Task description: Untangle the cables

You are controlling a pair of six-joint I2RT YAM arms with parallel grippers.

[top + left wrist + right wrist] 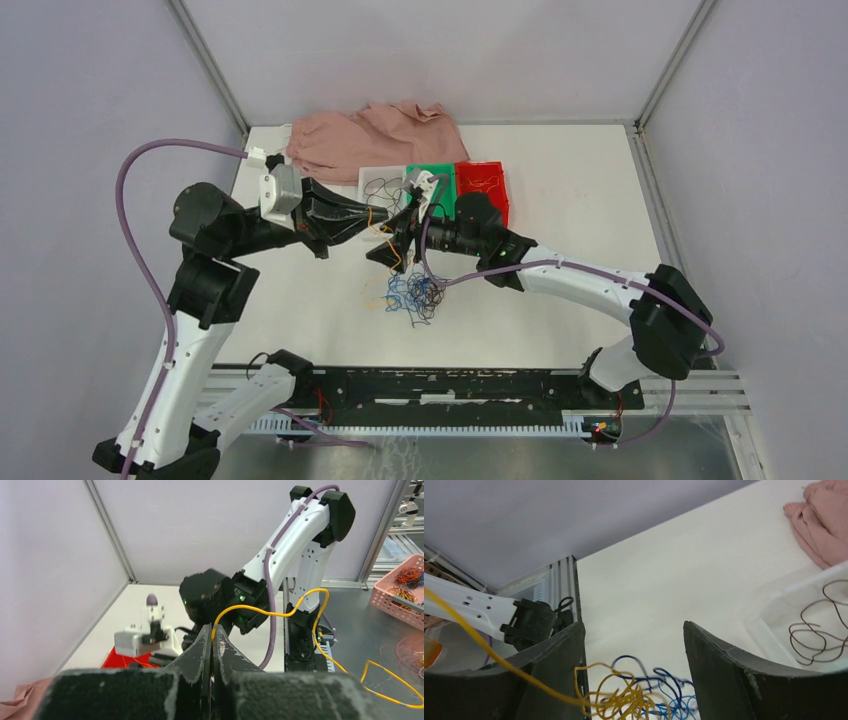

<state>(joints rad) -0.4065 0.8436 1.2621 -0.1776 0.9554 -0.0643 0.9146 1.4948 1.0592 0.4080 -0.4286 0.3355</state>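
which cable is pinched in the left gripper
The yellow cable, clamped in the shut left gripper; the blue strands and dark strands lie loose on the table.

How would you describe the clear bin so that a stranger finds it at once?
On the table, three bins stand in a row near the pink cloth. The clear bin is the leftmost, beside the green bin, and holds a brown wire.

The cloth (pixel 370 135) lies at the bench's (pixel 580 200) far edge; three bins (pixel 445 172) stand before it; the cables (pixel 412 293) lie nearer the near edge.
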